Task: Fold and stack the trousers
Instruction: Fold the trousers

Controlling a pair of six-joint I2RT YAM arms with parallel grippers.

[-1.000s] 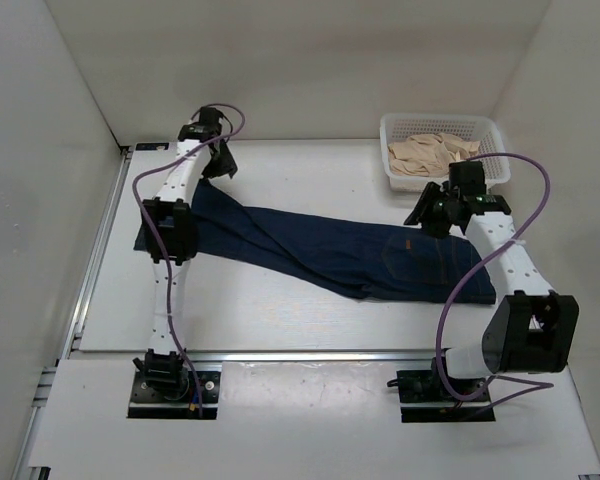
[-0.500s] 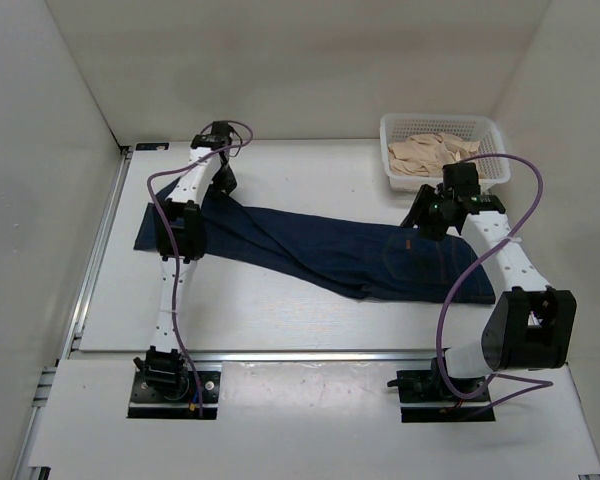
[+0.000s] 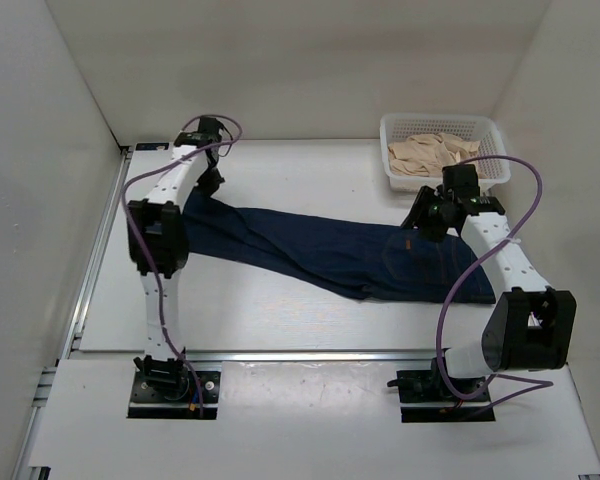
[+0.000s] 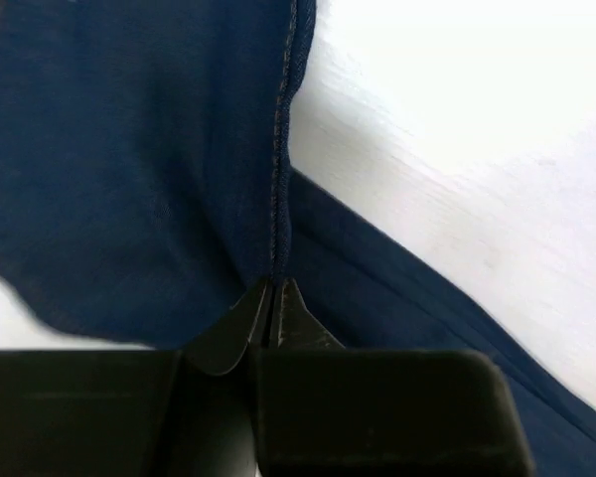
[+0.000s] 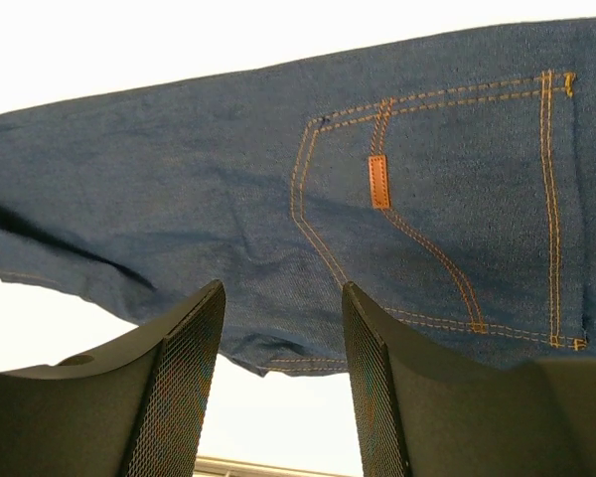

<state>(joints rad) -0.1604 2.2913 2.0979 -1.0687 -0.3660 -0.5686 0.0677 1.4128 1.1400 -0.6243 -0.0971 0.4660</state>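
Your left gripper (image 4: 276,295) pinches only the trousers (image 3: 330,250) hem, upper left; the right gripper (image 5: 283,298) gapes unloaded, so a lift may slip.

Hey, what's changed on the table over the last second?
The left gripper moved to the far leg end of the trousers and closed on the seam. The right gripper barely shifted, open above the pocket end. The trousers and basket stayed put.
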